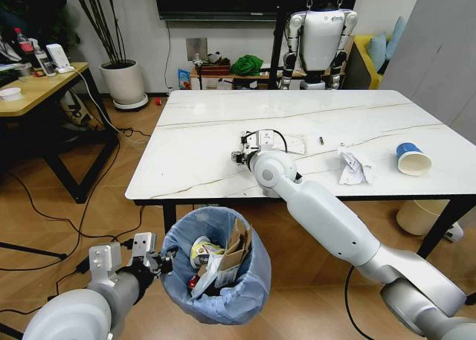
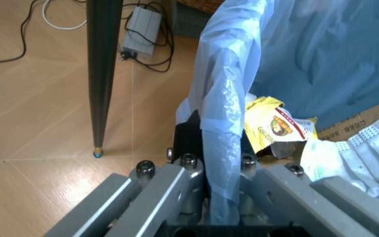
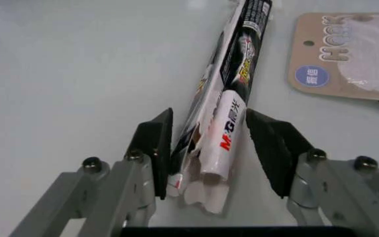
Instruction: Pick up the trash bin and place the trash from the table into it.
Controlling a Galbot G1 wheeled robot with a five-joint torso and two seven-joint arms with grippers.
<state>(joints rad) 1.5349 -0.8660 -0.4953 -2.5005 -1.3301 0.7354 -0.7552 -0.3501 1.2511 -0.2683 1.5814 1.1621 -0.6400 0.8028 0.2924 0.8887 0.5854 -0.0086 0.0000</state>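
Left hand (image 1: 158, 260) clamping trash bin (image 1: 216, 269) rim

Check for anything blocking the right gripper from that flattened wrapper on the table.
Nothing visible does. The right gripper has its jaws open on either side of the flattened wrapper, which lies flat on the table. The hook card lies apart, off to one side.
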